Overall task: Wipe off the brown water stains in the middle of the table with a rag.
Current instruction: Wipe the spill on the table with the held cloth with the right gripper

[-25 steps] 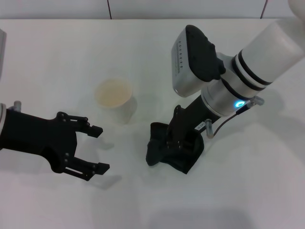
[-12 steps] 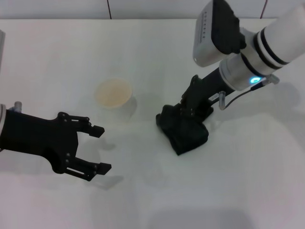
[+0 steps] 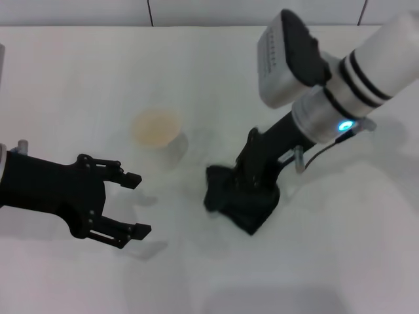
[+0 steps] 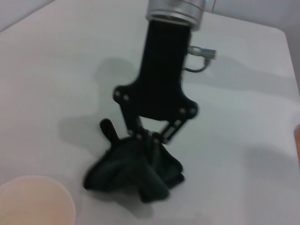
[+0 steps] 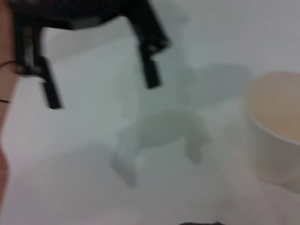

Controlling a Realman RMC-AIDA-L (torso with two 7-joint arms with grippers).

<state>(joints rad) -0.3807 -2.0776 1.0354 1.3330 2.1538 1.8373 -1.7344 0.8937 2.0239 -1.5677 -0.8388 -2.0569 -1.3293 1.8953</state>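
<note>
My right gripper (image 3: 243, 193) is shut on the rag (image 3: 239, 204), a dark lumpy cloth pressed onto the white table (image 3: 98, 78) near its middle. In the left wrist view the right gripper (image 4: 151, 140) pinches the top of the rag (image 4: 133, 172). No brown water stain shows in any view; the spot under the rag is hidden. My left gripper (image 3: 139, 203) is open and empty, low over the table to the left of the rag. It also shows in the right wrist view (image 5: 102, 91).
A pale beige-rimmed white cup (image 3: 157, 134) stands between the two grippers, slightly farther back. It shows in the left wrist view (image 4: 33, 201) and the right wrist view (image 5: 276, 126) too. A wall edge runs along the table's far side.
My right gripper swept the rag away to the back right, then dragged it back left and nearer to about its first place. The left arm and the cup have not moved.
</note>
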